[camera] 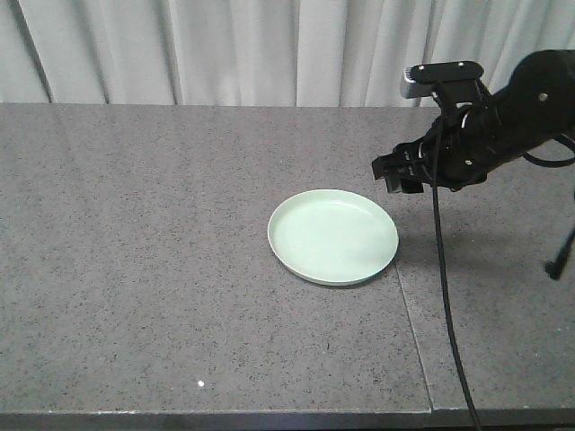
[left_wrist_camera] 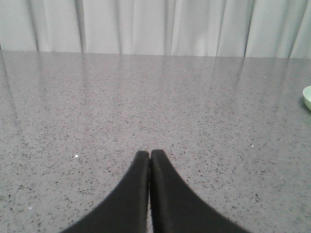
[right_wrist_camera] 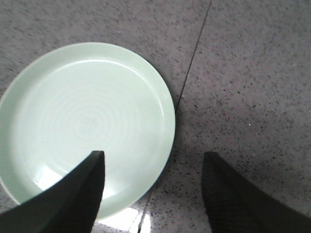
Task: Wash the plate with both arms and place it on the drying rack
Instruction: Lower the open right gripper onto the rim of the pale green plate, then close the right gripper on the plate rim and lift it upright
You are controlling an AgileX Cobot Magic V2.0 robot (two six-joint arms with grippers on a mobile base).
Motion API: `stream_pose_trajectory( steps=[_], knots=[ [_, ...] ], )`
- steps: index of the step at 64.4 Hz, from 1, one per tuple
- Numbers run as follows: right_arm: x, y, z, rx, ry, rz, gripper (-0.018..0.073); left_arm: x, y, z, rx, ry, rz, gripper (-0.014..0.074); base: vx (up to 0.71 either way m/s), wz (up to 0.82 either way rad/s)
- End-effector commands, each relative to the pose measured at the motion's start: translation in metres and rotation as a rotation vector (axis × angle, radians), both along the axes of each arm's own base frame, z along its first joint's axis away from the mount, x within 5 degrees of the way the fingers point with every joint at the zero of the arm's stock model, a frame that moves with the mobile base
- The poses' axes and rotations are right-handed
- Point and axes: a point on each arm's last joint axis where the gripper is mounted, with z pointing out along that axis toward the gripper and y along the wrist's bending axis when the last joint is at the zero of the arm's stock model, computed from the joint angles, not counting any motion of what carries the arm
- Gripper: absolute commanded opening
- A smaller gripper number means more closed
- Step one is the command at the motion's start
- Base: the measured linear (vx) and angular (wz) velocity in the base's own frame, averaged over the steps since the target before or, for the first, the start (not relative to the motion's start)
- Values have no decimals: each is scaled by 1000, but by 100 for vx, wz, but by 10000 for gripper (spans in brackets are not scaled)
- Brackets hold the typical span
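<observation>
The grey counter (camera: 135,269) is carrying the plate (camera: 332,236), lying flat and ungripped, so washing and racking are both looking undone. The right gripper (right_wrist_camera: 154,155) is hovering spread over the plate's rim; the left gripper (left_wrist_camera: 149,153) is sitting pressed together, well apart from the plate.

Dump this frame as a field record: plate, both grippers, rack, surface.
surface: speckled grey stone counter, seam right of centre
plate: pale mint-green round plate, flat on counter, empty, right edge at the seam
right: black pincer right gripper, open, empty, poised over the plate's edge
left: black pincer left gripper, shut, empty, over bare counter
drying rack: not in view
backdrop: white curtain
</observation>
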Motion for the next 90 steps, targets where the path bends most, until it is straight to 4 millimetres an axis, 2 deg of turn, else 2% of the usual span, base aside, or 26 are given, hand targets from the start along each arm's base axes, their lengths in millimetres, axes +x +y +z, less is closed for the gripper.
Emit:
stream_pose_trajectory(
  steps=[1, 9, 19, 37, 53, 58, 61, 72, 80, 90],
  knots=[
    [12, 0, 20, -25, -12, -8, 434, 0, -1, 2, -2, -68, -11, 3, 0, 0],
    [29, 5, 9, -37, 45, -8, 434, 0, -1, 2, -2, -68, -11, 3, 0, 0],
    [41, 8, -8, -44, 103, -11, 434, 0, -1, 2, -2, -68, -11, 3, 0, 0],
    [51, 10, -44, -72, 215, -9, 434, 0, -1, 2, -2, -68, -11, 3, 0, 0],
    [55, 13, -62, -59, 264, -18, 421, 0, -1, 2, -2, -68, -11, 3, 0, 0],
    [56, 13, -65, -61, 272, -19, 378, 0, -1, 2, -2, -68, -11, 3, 0, 0],
    [57, 13, -65, -60, 269, -19, 315, 0, -1, 2, -2, -68, -11, 3, 0, 0],
    [57, 13, -64, -58, 261, -20, -17, 0, -1, 2, -2, -68, -11, 3, 0, 0],
    [57, 13, -64, -55, 258, -20, -11, 0, -1, 2, -2, -68, -11, 3, 0, 0],
    [55, 13, -47, -36, 187, -22, -9, 0, -1, 2, -2, -68, -11, 3, 0, 0]
  ],
)
